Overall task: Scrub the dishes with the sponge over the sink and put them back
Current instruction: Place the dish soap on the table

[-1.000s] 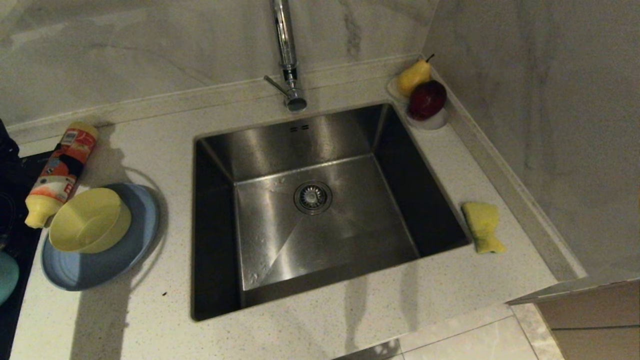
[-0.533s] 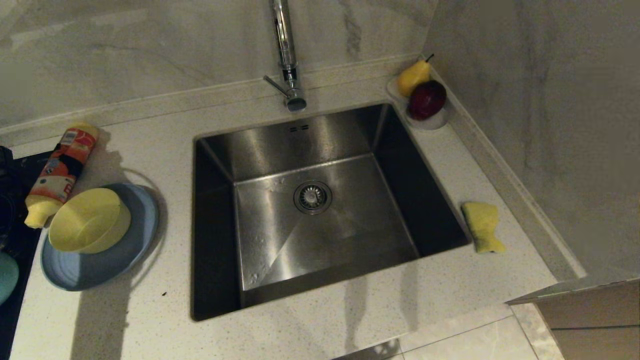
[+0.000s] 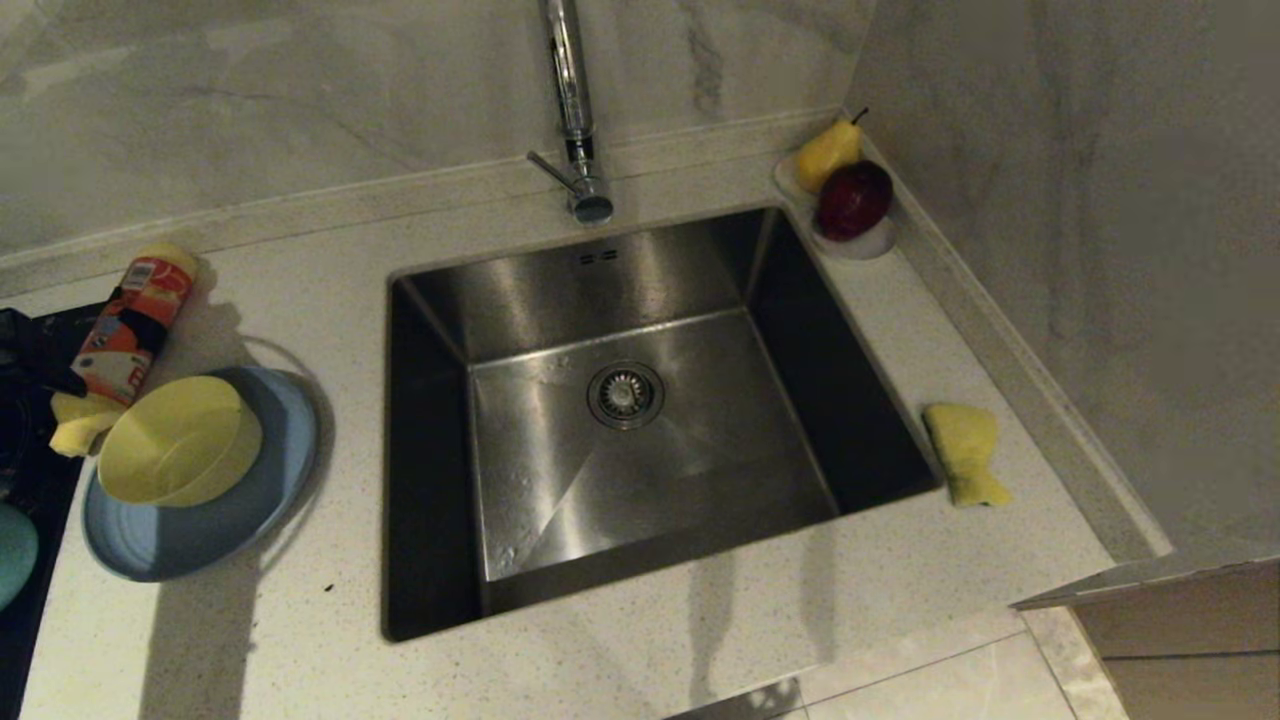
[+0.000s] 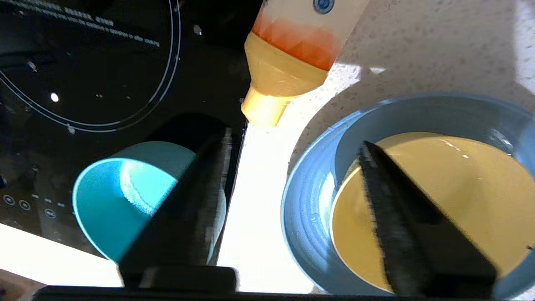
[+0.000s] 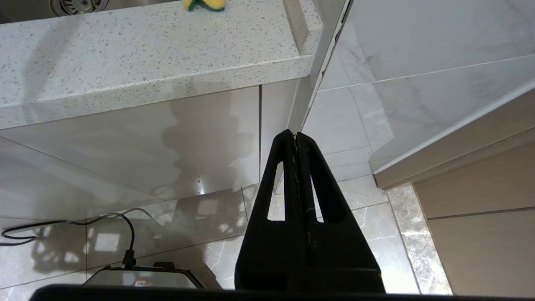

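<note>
My left gripper [image 4: 292,142] hangs over the dishes to the left of the sink [image 3: 640,400], its fingers [image 4: 196,196] spread apart with nothing between them. One finger crosses in front of the teal bowl [image 4: 113,200], which sits on the black cooktop [image 4: 83,62] left of the sink; the other crosses in front of the pale-yellow bowl [image 4: 459,192], whether it touches that bowl I cannot tell. The pale-yellow bowl [image 3: 180,438] rests tilted in the light-blue plate [image 3: 210,530], which lies on the speckled surface [image 3: 300,290] just beside the sink's left rim. Behind the plate, farther from me, a squeeze bottle [image 3: 125,335] lies on its side with its yellow cap toward the plate; its label is orange, white and black with a small blue round mark, and the writing is too small to read. White lettering on the cooktop is also unreadable.

The sponge [image 3: 965,452] lies on the surface just beside the sink's right rim. The sink is empty, drain strainer [image 3: 626,394] at its middle, chrome tap [image 3: 572,110] behind it. A pear [image 3: 828,152] and a dark red fruit [image 3: 855,198] sit in a white dish [image 3: 868,243] at the sink's far right corner.

My right gripper [image 5: 296,136] hangs out past the surface's front edge, to the right of the sink, fingers pressed together.
</note>
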